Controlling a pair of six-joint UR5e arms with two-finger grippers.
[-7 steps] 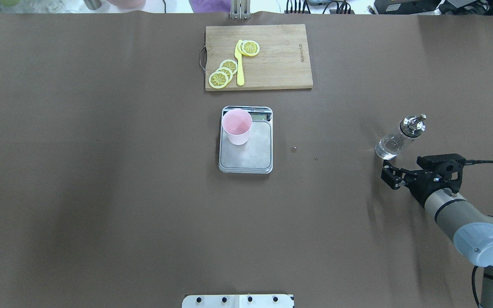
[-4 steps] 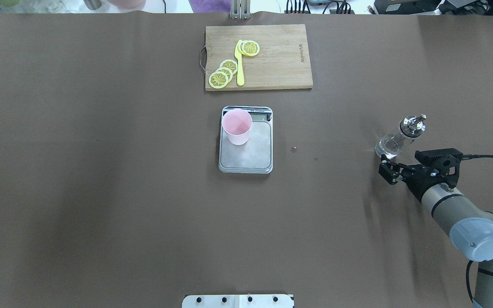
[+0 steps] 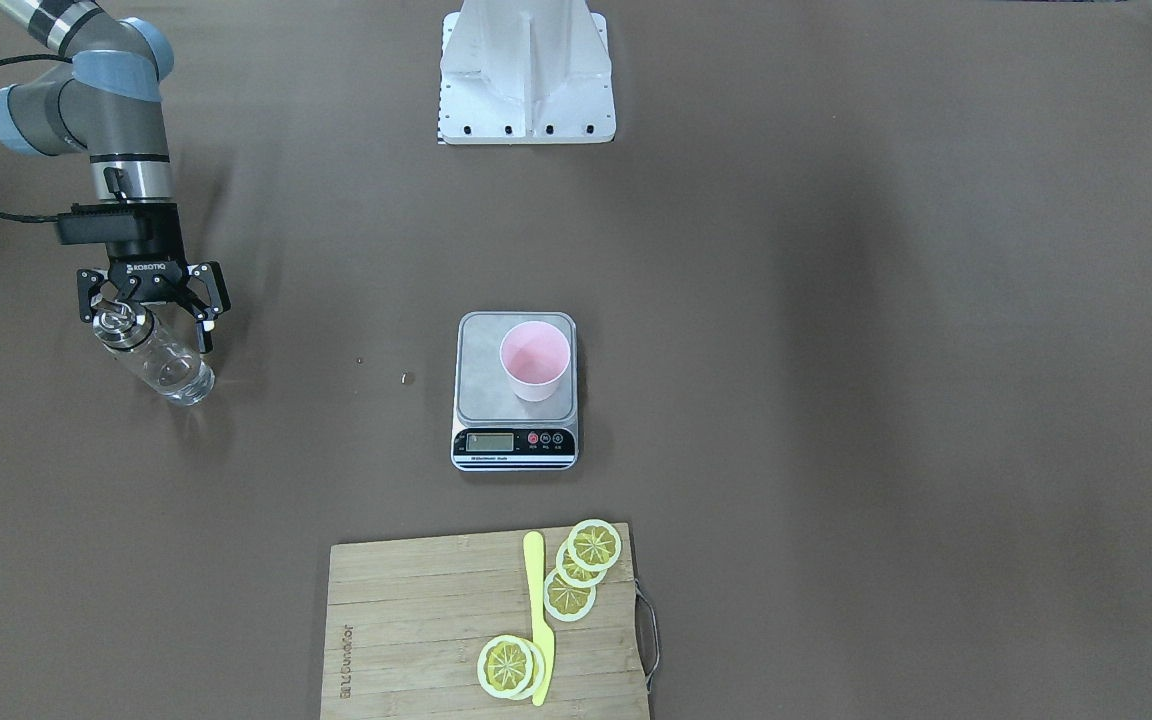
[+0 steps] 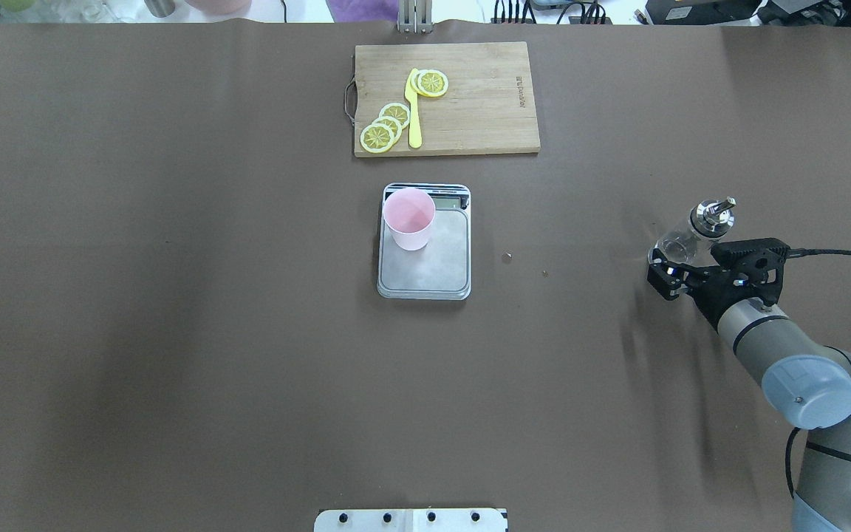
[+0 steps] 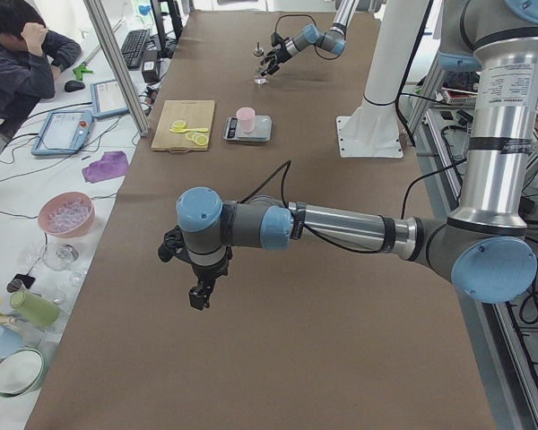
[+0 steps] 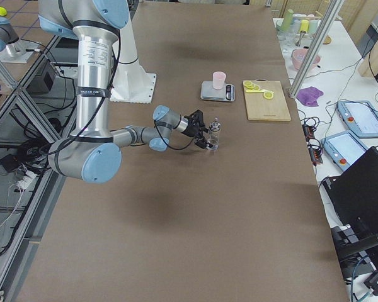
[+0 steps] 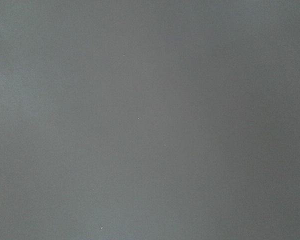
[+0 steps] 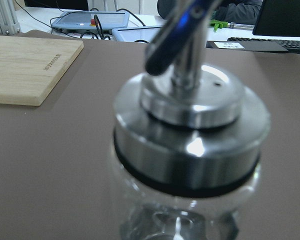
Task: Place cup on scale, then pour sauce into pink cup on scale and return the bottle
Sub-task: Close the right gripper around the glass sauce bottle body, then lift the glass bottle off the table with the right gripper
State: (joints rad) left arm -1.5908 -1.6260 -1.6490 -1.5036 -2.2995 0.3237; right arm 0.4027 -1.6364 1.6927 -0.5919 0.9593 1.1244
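Bottle (image 3: 164,362) stands upright on the desk (image 3: 836,300), far out on the robot's right and well apart from the scale (image 3: 515,440). Front-facing view: right end effector (image 3: 147,322) is spread wide, one finger each side of the bottle's top, no contact visible. Right wrist view alone shows the shiny silver spout cap (image 8: 190,145) close up, with clear glass below it. Pink cup (image 3: 535,362) sits on the scale. Left end effector (image 5: 197,291) shows in a side view only, so I can't tell its opening.
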